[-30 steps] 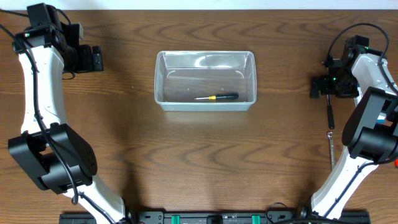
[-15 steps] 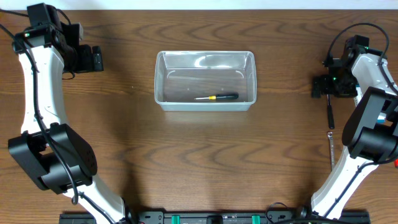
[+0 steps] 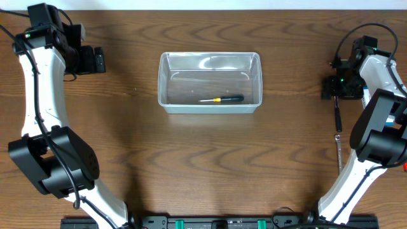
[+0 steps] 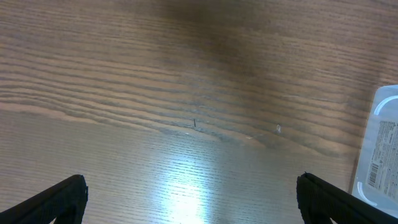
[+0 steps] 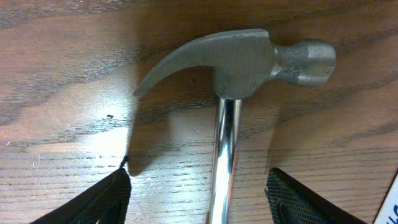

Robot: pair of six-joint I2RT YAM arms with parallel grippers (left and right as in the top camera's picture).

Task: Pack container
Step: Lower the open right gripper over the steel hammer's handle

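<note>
Two grippers to tell of, both with jaws apart.

Nearest, in the right wrist view: shows the right gripper (image 5: 199, 173) with dark fingers (image 5: 99, 202) parted, low at 7 and 5 o'clock of the frame. Straddles the chrome shaft of a hammer (image 5: 236, 62) with bare wood showing on either side; clamps nothing and shows no contact. Farther on, toward 12 o'clock, finds the steel head lying flat on the table (image 5: 62, 62), claw curving to 9 o'clock and striking face to 3.

In the left wrist view: shows the left gripper (image 4: 191, 179) spread wide, fingertips (image 4: 56, 199) at the two bottom corners. Holds nothing, touches nothing, hangs over bare wood. Beyond, at 3 o'clock, catches an edge of the container (image 4: 380, 149), clear plastic with a label.

From overhead: places the container at the table's middle, a little toward 12 o'clock, upright and well apart from both grippers. Has a screwdriver (image 3: 220, 99) lying inside along its 6 o'clock wall, dark handle toward 3. Sets the left gripper off at 9 o'clock of the container and the right at 3, with the hammer's handle running from there toward 6.
</note>
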